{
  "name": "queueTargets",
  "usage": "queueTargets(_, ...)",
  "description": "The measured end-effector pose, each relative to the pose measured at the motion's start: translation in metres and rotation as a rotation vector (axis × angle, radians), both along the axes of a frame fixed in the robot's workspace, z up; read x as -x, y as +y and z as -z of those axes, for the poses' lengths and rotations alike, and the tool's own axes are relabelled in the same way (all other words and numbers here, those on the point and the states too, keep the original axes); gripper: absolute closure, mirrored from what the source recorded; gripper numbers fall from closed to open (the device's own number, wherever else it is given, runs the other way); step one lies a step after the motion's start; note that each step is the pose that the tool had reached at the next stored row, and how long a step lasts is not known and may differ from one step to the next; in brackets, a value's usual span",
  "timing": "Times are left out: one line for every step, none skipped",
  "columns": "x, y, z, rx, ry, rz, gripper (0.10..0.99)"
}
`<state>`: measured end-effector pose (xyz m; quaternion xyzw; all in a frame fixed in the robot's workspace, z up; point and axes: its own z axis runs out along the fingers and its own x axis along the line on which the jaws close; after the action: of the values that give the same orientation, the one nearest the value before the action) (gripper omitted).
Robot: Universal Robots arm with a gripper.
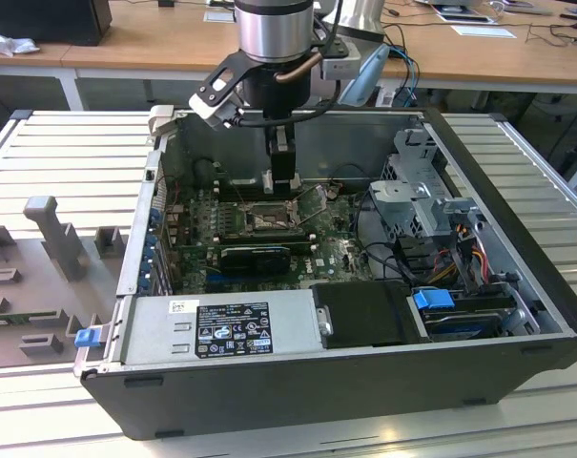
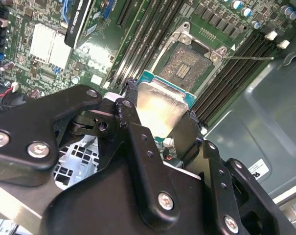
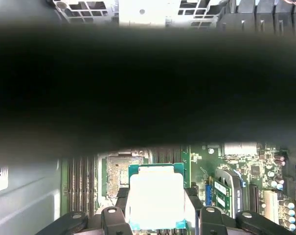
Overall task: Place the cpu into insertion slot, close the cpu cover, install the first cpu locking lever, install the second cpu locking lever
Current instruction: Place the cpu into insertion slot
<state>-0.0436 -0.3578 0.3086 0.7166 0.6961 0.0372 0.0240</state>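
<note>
In both wrist views my gripper [image 2: 160, 117] is shut on the cpu [image 2: 160, 104], a small square chip with a bright silver face and green edge, pinched between two black fingers [image 2: 131, 110]. The chip [image 3: 156, 196] hangs above the motherboard, apart from the insertion slot [image 2: 189, 62], whose greyish contact field lies bare. In the first wrist view the slot [image 3: 119, 172] sits just beside the chip. From the exterior view, the gripper [image 1: 282, 183] reaches down inside the computer case, right over the slot [image 1: 269, 218]. The cpu cover [image 1: 313, 201] stands tilted up beside it.
The open tower case [image 1: 517, 200] lies on a slatted metal table [image 1: 59, 153]. Long black memory slots [image 2: 143, 39] flank the socket. A thin lever wire [image 2: 248, 58] sticks out beside it. Drive cages [image 1: 417, 205] and cables fill the exterior view's right; a power supply [image 1: 221, 329] sits at the front.
</note>
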Motion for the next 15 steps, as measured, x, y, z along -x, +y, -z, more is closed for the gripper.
queueTargets(0.0028,0.0000,0.0019,0.000,-0.0001,0.003,0.557)
queueTargets(0.0036,0.0000,0.0026,0.000,0.0000,0.003,0.557)
queueTargets(0.0042,0.0000,0.0032,0.000,-0.0001,0.003,0.557)
queueTargets(0.0048,0.0000,0.0039,0.000,-0.0001,0.003,0.557)
queueTargets(0.0049,0.0000,0.0044,0.000,0.0000,0.003,0.557)
queueTargets(0.0050,0.0000,0.0052,0.000,0.0001,0.003,0.557)
queueTargets(0.0051,0.0000,0.0057,0.000,0.0001,0.003,0.557)
queueTargets(0.0052,0.0000,0.0064,0.000,0.0003,0.003,0.557)
queueTargets(0.0054,0.0000,0.0077,0.000,0.0003,0.003,0.557)
queueTargets(0.0056,0.0000,0.0087,0.000,0.0004,0.003,0.557)
queueTargets(0.0059,0.0000,0.0103,0.000,0.0005,0.003,0.557)
queueTargets(0.0062,0.0000,0.0115,0.000,0.0006,0.003,0.557)
queueTargets(0.0064,0.0000,0.0128,0.000,0.0006,0.003,0.557)
queueTargets(0.0065,0.0000,0.0138,0.000,0.0007,0.003,0.557)
queueTargets(0.0068,0.0000,0.0146,0.000,0.0006,0.003,0.557)
